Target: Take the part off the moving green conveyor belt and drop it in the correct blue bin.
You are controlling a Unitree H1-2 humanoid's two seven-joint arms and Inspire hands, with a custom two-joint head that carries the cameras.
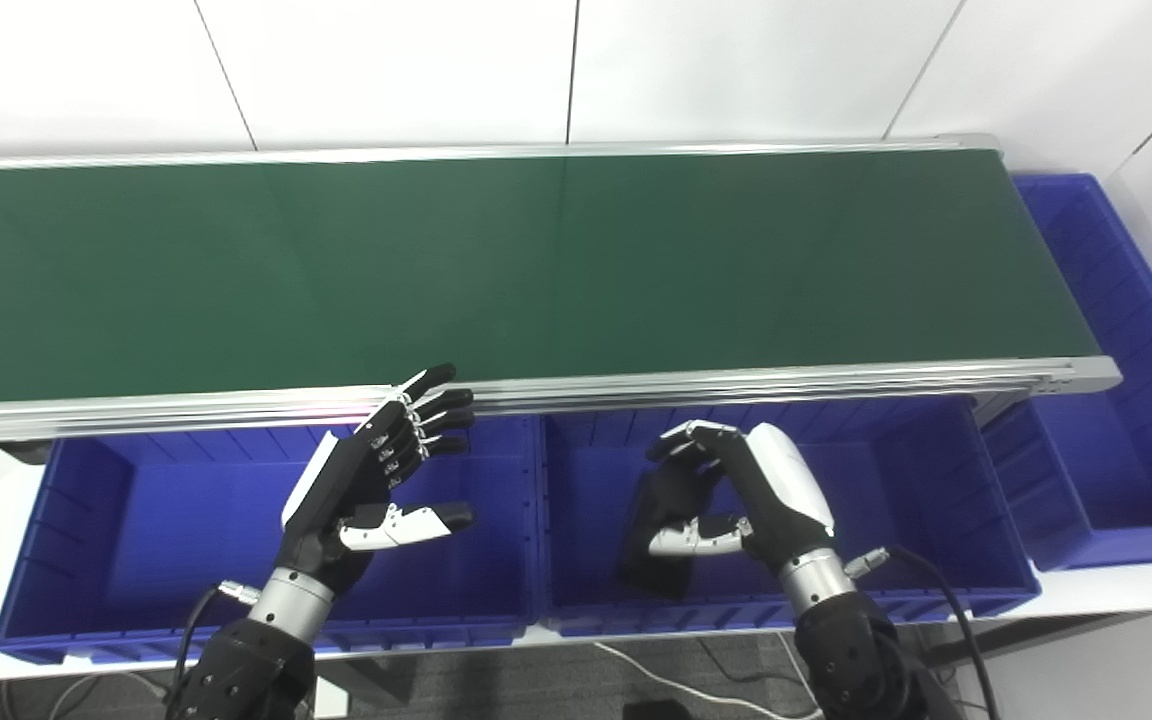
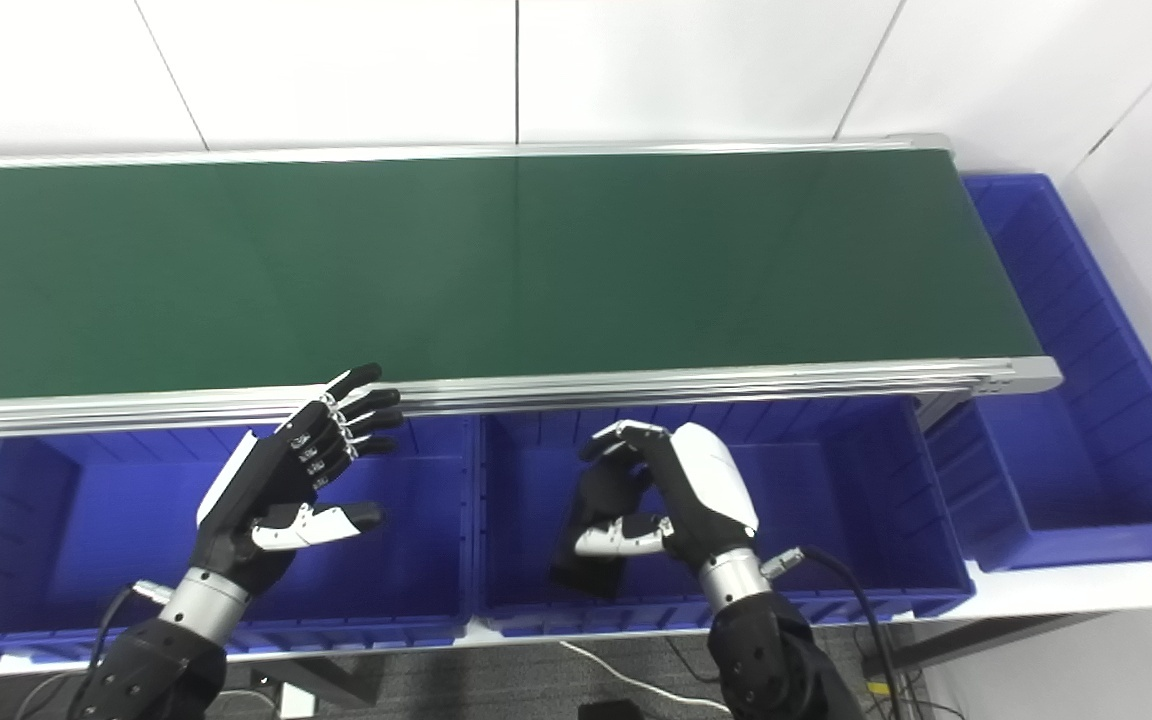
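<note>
The right hand (image 1: 736,500) hangs over the middle bin (image 1: 936,590), fingers curled around a flat black part (image 1: 658,545) that dangles below its thumb. The left hand (image 1: 376,480) hovers over the bin (image 1: 86,560) beside it, fingers spread, holding nothing. The green belt (image 1: 536,270) runs just beyond both hands.

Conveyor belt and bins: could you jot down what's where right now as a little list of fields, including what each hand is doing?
belt: green conveyor belt, no part visible on it
bins: left blue bin, middle blue bin, and end blue bin past the belt's right end
left hand: left hand open, fingers spread, over the left bin, holding nothing
right hand: right hand curled around a dark flat part, over the middle bin
part status: held, not yet dropped
</note>
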